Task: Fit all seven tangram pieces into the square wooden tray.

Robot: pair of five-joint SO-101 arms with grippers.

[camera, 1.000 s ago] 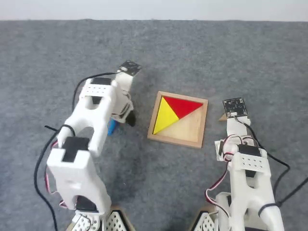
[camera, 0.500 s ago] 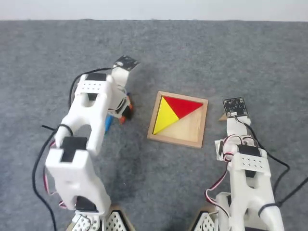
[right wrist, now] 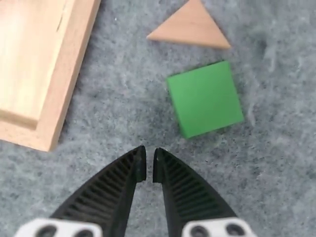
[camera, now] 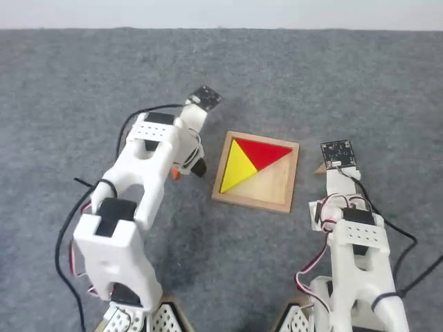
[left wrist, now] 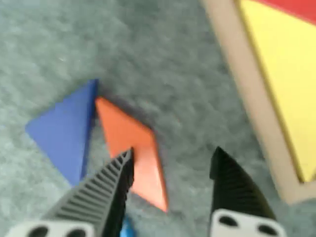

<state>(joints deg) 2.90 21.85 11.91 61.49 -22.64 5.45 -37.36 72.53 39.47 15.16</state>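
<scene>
The square wooden tray (camera: 285, 194) lies mid-table with a yellow triangle (camera: 237, 170) and a red triangle (camera: 266, 152) set in it. My left gripper (left wrist: 170, 163) is open, low over the carpet just beside the tray's rim (left wrist: 245, 98). An orange parallelogram (left wrist: 134, 150) lies under one of its fingers, and a blue triangle (left wrist: 63, 131) touches that piece's far side. The left gripper (camera: 189, 166) hides most of the orange piece (camera: 176, 173) in the high view. My right gripper (right wrist: 148, 165) is shut on nothing, close to a green square (right wrist: 205, 98) and a tan triangle (right wrist: 190, 27).
Grey carpet covers the whole table. A sliver of another blue piece (left wrist: 126, 230) shows beneath the left fingers. The tray's corner (right wrist: 47, 89) lies beside the right gripper. The tan triangle (camera: 320, 168) peeks out next to the right arm's camera.
My left arm has swung right, toward the tray, and now covers the blue piece seen earlier beside it. The right arm has stayed still.
</scene>
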